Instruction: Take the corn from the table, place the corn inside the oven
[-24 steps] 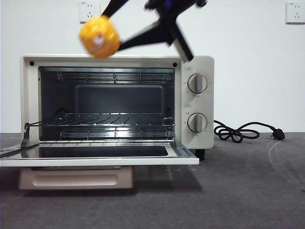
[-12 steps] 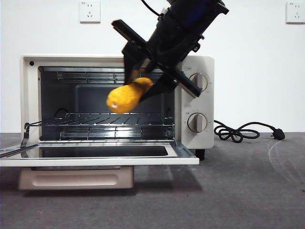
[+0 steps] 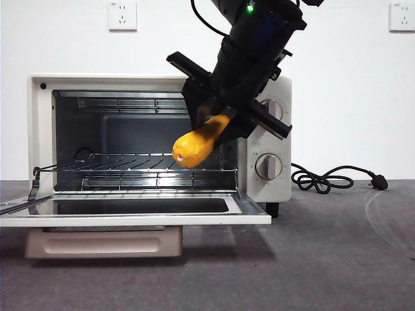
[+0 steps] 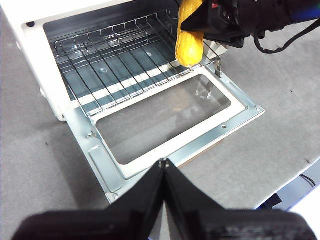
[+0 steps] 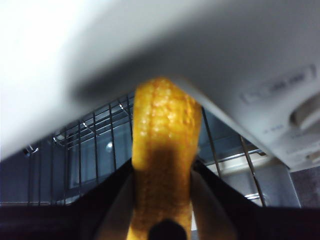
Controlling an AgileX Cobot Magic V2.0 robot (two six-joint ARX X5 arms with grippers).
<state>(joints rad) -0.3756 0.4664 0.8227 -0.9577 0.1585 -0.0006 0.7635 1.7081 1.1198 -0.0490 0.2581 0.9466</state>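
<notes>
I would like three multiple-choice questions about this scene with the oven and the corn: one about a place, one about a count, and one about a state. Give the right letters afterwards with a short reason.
1. Where is the corn?
A. lying on the table
B. held at the oven's open front, its lower end down at the wire rack
C. on top of the oven

2. How many round knobs does the oven show?
A. one
B. two
C. four

3. What is the state of the oven door?
A. folded down, open
B. shut
C. removed

Answers:
1. B: the right gripper is clamped on the corn, whose lower end is down at the wire rack.
2. B: two knobs sit one above the other on the right panel.
3. A: the door lies flat in front of the cavity; the left gripper waits above it, jaws together.
</notes>
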